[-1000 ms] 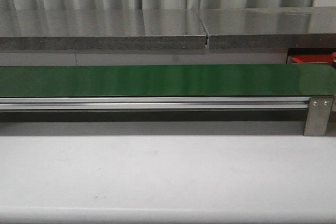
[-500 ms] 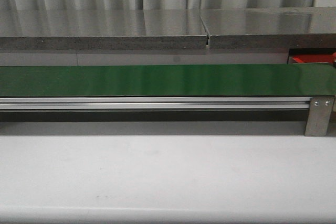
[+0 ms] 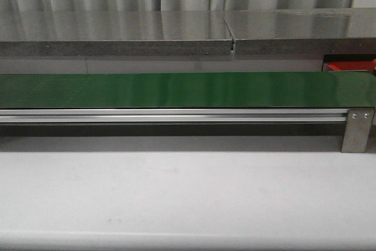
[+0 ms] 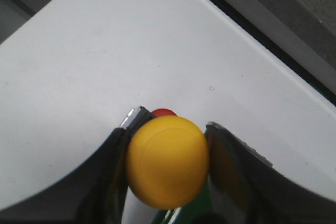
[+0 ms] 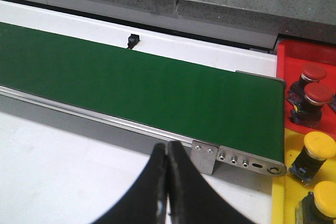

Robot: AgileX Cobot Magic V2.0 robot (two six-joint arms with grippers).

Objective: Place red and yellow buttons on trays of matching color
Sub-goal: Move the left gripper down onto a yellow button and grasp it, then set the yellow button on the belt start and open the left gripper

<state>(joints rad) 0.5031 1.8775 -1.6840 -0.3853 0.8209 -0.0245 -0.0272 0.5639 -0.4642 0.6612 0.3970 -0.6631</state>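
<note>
The left gripper (image 4: 168, 169) is clamped on a yellow button (image 4: 167, 162), held between its two fingers (image 4: 118, 169) above the white table (image 4: 105, 66). The right gripper (image 5: 167, 182) has its jaws pressed together, empty. Beyond it runs the green conveyor belt (image 5: 131, 82); past its end, red buttons (image 5: 314, 72) sit on the red tray (image 5: 294, 56) and yellow buttons (image 5: 320, 146) on the yellow tray (image 5: 289, 192).

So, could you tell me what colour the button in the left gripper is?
Yellow button, clearest in the left wrist view.

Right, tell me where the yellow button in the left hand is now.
In the left wrist view, the yellow button sits clamped in the left hand above the white table, with a bit of red just behind it.
</note>
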